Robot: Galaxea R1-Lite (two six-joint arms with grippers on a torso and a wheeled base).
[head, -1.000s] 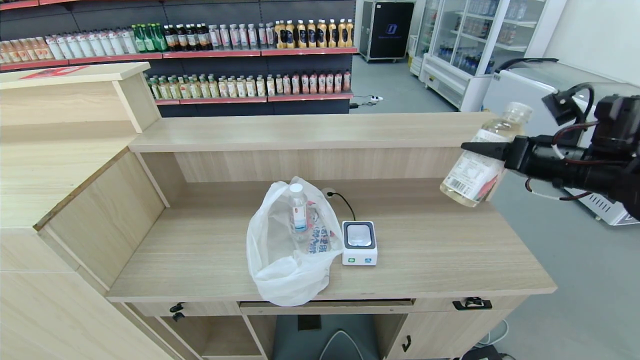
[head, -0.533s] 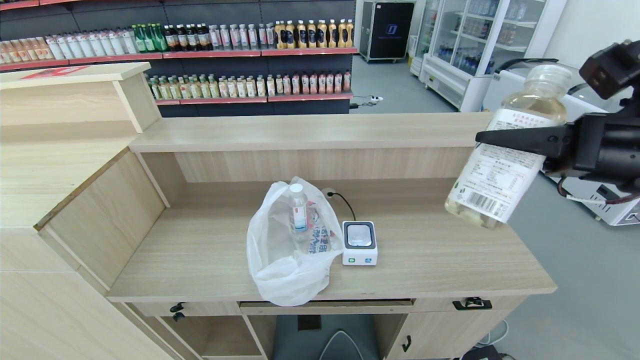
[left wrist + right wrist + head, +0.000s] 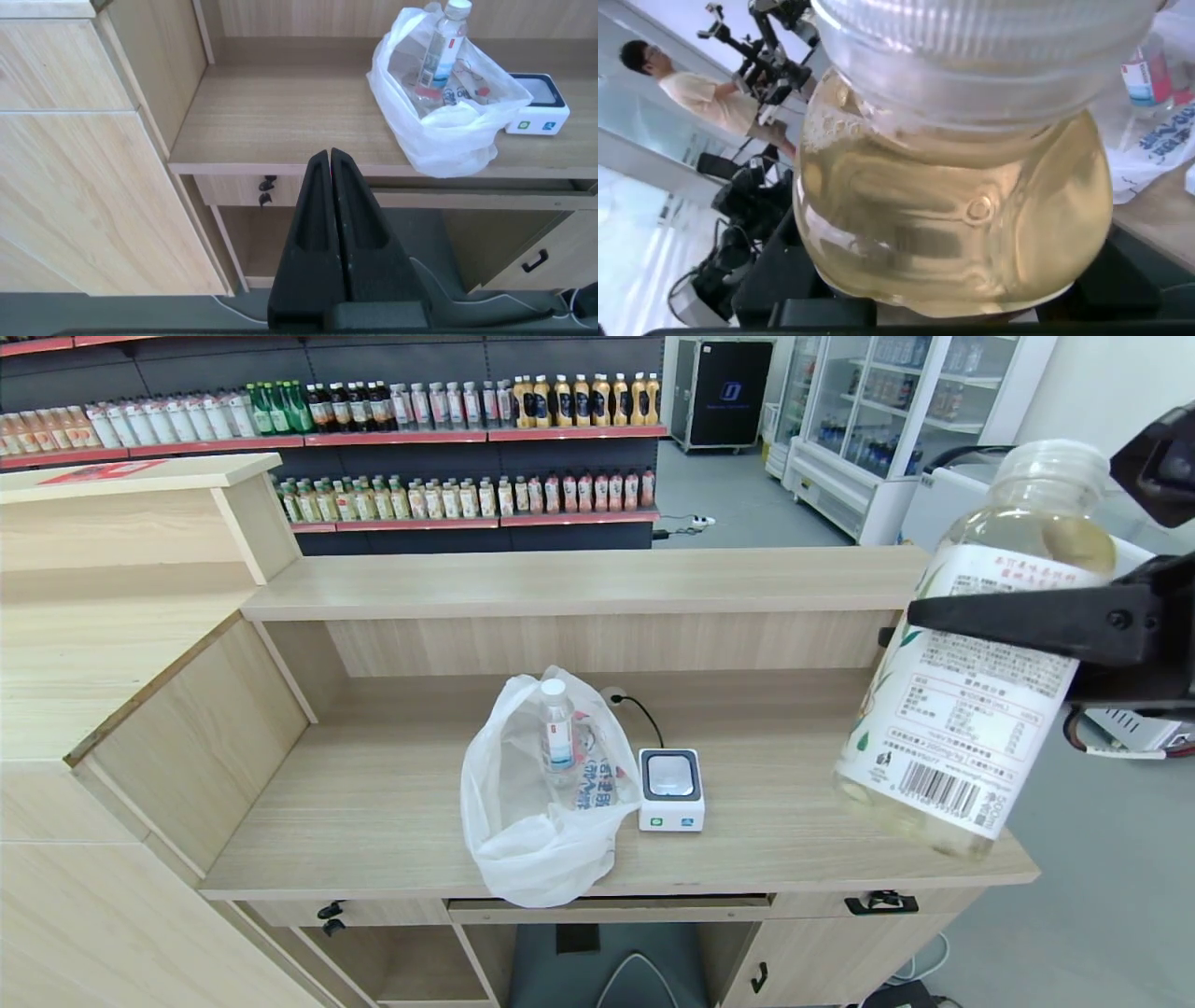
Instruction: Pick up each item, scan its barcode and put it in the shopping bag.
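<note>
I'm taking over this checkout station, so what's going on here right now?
The robot's right gripper is shut on a bottle of pale yellow drink, held tilted in the air at the right side of the counter, with the barcode low on its label. The scanner sits mid-counter beside a white shopping bag, which has a clear bottle standing in it. The left gripper is shut and empty, in front of the counter.
</note>
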